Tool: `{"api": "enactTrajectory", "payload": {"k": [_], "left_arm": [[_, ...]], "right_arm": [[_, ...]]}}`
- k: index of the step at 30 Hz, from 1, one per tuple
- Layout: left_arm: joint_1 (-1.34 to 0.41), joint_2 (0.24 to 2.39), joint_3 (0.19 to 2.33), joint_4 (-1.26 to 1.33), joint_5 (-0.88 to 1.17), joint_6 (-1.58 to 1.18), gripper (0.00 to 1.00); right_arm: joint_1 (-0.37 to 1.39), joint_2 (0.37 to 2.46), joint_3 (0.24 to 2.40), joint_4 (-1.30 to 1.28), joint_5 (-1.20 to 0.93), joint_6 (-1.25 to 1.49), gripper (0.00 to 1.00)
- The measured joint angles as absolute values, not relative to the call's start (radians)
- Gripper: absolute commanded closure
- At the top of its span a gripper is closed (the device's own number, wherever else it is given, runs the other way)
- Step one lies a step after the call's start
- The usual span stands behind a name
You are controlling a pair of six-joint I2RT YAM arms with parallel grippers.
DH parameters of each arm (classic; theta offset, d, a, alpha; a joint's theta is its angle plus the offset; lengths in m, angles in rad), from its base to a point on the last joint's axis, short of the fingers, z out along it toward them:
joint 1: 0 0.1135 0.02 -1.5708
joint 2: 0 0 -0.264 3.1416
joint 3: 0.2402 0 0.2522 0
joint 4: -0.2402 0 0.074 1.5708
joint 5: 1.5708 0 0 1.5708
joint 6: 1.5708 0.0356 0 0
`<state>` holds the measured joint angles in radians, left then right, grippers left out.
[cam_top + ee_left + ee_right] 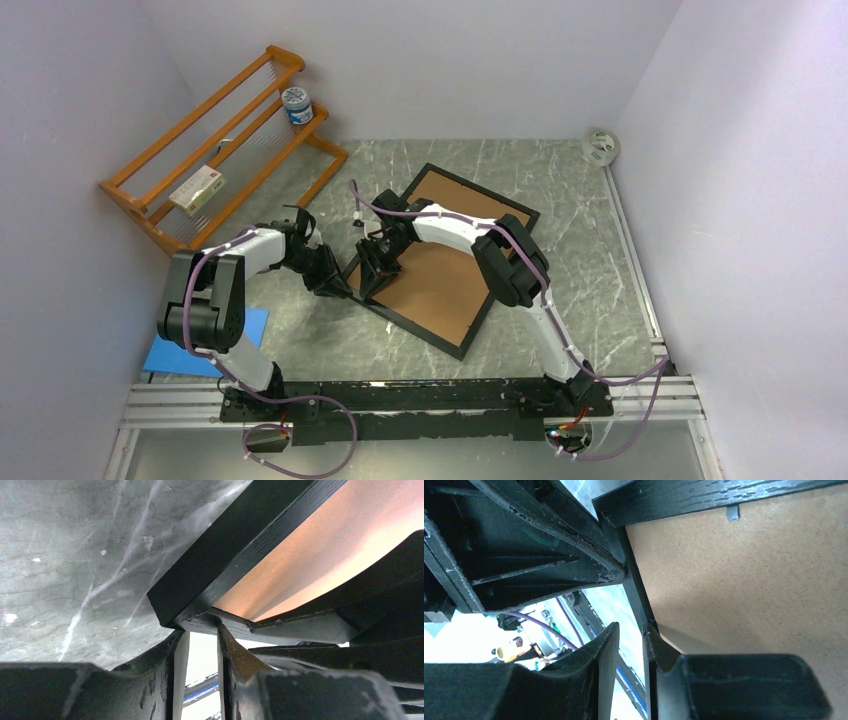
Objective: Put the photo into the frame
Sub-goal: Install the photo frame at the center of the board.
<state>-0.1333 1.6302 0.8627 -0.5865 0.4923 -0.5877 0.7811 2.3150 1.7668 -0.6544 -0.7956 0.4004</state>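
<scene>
The frame [520,222] lies flat on the table, back side up, with the brown backing board [440,275] inside it. No sunflower photo shows in any view. My left gripper [335,282] is at the frame's near-left corner [200,592]. Its fingers [175,670] stand narrowly apart, their tips reach the rim, and nothing shows between them. My right gripper [378,266] is at the left rim [636,595] beside it. Its jaws are narrowly apart, with one fingertip [650,635] at the rim's inner edge by the board [749,590].
An orange wooden rack [215,150] holding a small box and a jar stands at the back left. A blue sheet [200,350] lies by the left arm's base. A tape roll [600,147] sits at the back right corner. A small metal tab [733,512] sits on the frame's inner edge.
</scene>
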Motion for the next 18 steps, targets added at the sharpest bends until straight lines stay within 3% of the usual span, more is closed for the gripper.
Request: {"api": "enactTrajectory", "payload": {"k": [18], "left_arm": [[-0.131, 1.652, 0.885, -0.612, 0.499, -0.587, 0.69]], "right_arm": [[0.776, 2.285, 1.769, -0.645, -0.622, 0.471, 0.63]]}}
